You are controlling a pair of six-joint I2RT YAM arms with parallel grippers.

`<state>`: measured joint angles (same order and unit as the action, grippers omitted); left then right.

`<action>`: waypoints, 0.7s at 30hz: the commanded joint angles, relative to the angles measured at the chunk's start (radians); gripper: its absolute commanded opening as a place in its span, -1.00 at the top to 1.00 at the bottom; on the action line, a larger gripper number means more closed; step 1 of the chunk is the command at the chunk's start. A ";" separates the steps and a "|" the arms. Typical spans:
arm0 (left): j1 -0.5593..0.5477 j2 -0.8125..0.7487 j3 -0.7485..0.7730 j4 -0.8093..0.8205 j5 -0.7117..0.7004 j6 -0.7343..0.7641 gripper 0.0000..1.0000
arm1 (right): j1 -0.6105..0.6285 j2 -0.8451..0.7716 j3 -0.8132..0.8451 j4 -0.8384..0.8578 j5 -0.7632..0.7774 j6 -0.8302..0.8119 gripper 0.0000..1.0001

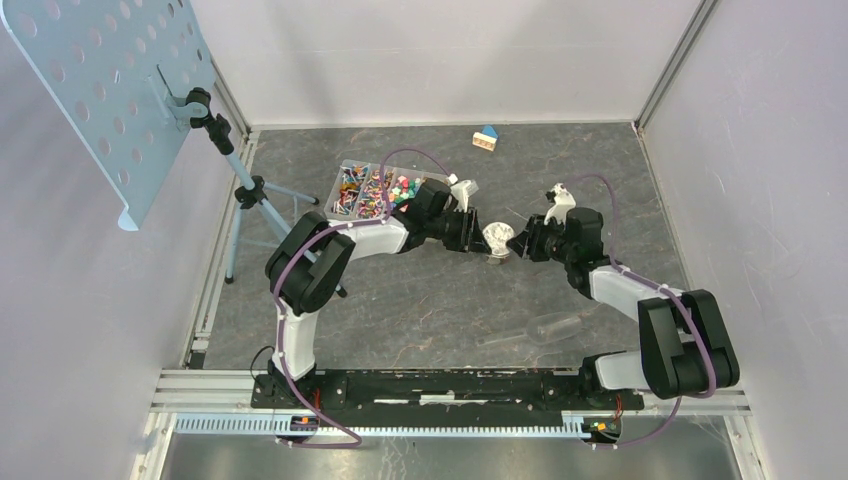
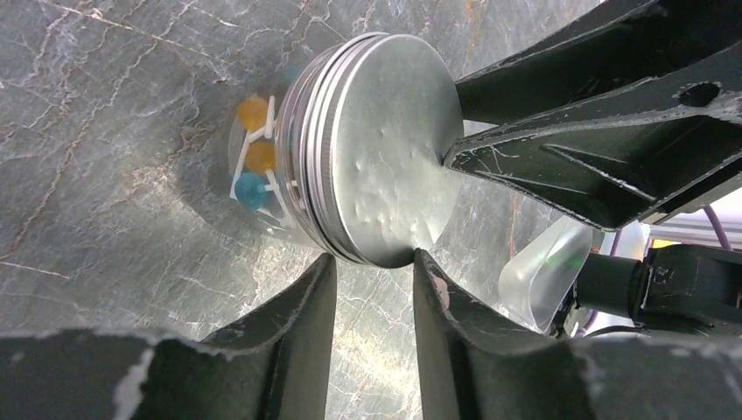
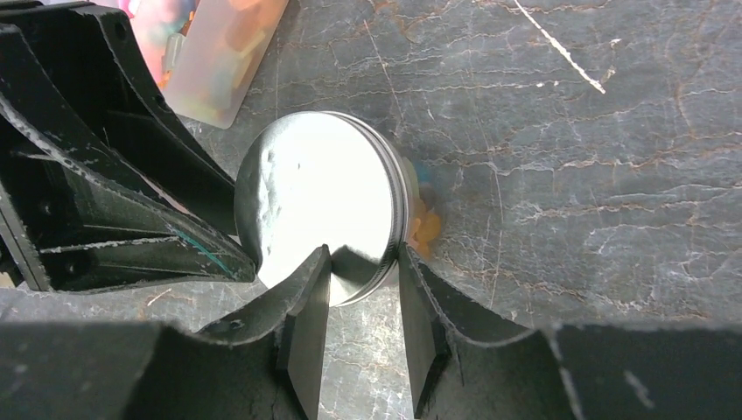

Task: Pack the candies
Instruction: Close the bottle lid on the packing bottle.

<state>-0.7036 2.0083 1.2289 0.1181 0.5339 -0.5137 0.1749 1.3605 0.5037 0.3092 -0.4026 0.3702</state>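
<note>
Two arms meet at one small jar (image 1: 497, 238) on the grey, veined stone-look table (image 1: 420, 300).

Far left of the jar: a pale perforated metal plate (image 1: 105, 95), flat with round holes, on a thin tripod (image 1: 250, 200).

Left of the jar, toward the back: a clear plastic tray (image 1: 345, 170) split into compartments. Most of the candies (image 1: 368, 190) sit in it, a tiny mixed-colour clutter of purple, red, green and yellow.

Left gripper (image 2: 374, 267): black, angular fingers (image 2: 297, 324) with scuffed, chipped edges and a narrow gap. The tips flank the lower rim of the lid (image 2: 385, 157). Cannot tell whether they actually pinch it.

The jar is upright and the lid faces the wrist cameras. Lid: a round disc of brushed silver metal, the face slightly dimpled, with ridged bands around the side. Body: clear, short and rounded. Inside are a few candies, two amber and one blue, on thin white sticks.

Behind the jar, near the back wall: a small wooden toy house (image 1: 486, 138) with a blue roof, well apart from the jar.

Right gripper (image 3: 363, 262): the same black, worn fingers (image 3: 302, 324), closed across the lid's edge, one on the flat face and one on the ridged side.

Right of the jar, toward the arm bases: a clear scoop lies flat, apart from everything else.
</note>
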 commanded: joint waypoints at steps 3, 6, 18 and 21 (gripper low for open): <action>-0.007 0.101 -0.065 -0.166 -0.137 0.027 0.26 | -0.001 0.018 -0.062 -0.042 0.012 -0.016 0.19; -0.007 0.071 -0.052 -0.162 -0.126 0.029 0.19 | -0.002 0.008 -0.033 -0.049 0.007 -0.020 0.18; 0.050 -0.018 0.186 -0.267 -0.100 0.057 -0.52 | -0.036 -0.026 0.189 -0.201 -0.023 -0.052 0.11; 0.050 0.028 0.232 -0.286 -0.091 0.061 -0.52 | -0.037 0.009 0.203 -0.181 -0.045 -0.052 0.21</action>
<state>-0.6579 2.0033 1.3697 -0.1226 0.4534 -0.5079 0.1417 1.3426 0.6571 0.1322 -0.4133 0.3363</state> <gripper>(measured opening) 0.760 0.417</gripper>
